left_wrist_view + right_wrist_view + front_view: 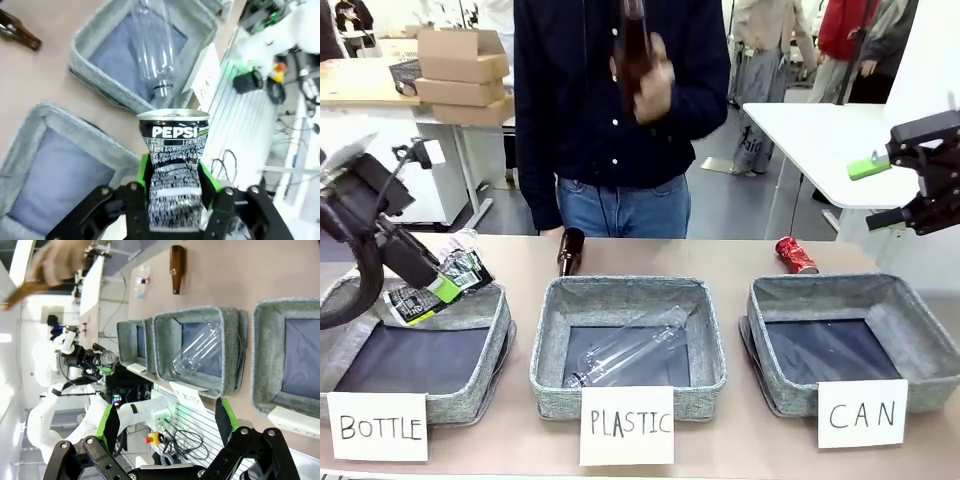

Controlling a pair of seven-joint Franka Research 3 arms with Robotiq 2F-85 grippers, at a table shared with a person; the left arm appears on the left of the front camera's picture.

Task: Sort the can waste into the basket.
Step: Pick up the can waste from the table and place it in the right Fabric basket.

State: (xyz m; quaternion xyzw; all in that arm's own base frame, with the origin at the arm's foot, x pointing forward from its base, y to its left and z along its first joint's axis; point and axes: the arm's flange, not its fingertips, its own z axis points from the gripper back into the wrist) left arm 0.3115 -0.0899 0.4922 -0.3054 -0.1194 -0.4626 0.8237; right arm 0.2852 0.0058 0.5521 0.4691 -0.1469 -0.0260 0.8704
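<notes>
- The left jaws are clamped on the crushed silver-grey drink can with dark print [174, 165], held above the grey fabric basket carded "BOTTLE" [503, 325] — let go here and it lands in the wrong bin.
- The grip is on dented metal, so on the way to the grey fabric basket carded "CAN" [850, 287] the can could twist loose.
- The right jaws hang apart and empty, high beside that basket — a possible clash.
- The shiny red crushed can [796, 255] lies on the tabletop [720, 262] just behind it and may roll if nudged.
</notes>
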